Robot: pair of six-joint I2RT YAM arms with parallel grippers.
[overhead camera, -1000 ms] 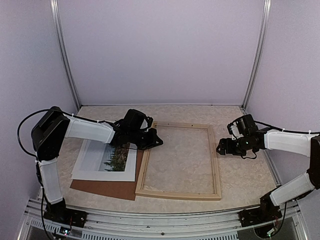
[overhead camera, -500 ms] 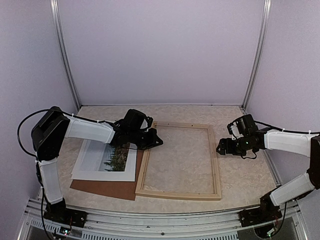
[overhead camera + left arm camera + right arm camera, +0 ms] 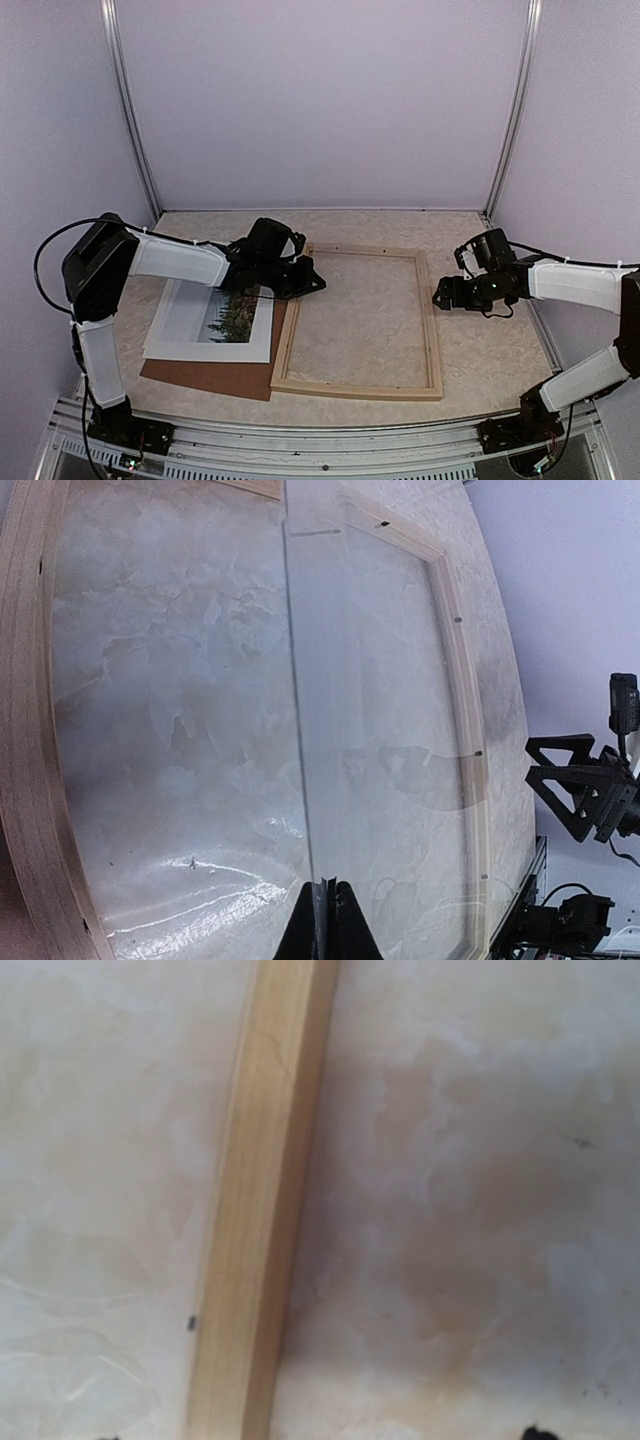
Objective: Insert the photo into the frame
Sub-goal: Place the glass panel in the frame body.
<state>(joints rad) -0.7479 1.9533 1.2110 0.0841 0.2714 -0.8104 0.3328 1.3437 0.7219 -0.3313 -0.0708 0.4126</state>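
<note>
- We find the photo (image 3: 210,320) lying flat, picture side up, on a brown backing board (image 3: 215,377), just to the left of the frame (image 3: 431,330). It is not yet in the opening.
- The frame lies flat on the surface (image 3: 485,365), with nothing inside its opening except bare surface.
- The left claw (image 3: 322,905) hangs over the frame's left rail, closed on the edge of what looks like a thin clear pane (image 3: 390,730). The pane reaches out over the opening.
- The right claw (image 3: 441,297) stands wide open above the frame's right rail, holding nothing. We cannot tell whether it touches the wood.
- We judge the step in hand to be handling the glazing, not the photo. We cannot tell whether the pane is going in or coming out.
- The next move calls for laying the pane down level without twisting it, then letting go.
- The photo must then be lifted by one edge off the board and squared to the rails. The right claw is well placed to steady the frame meanwhile.
</note>
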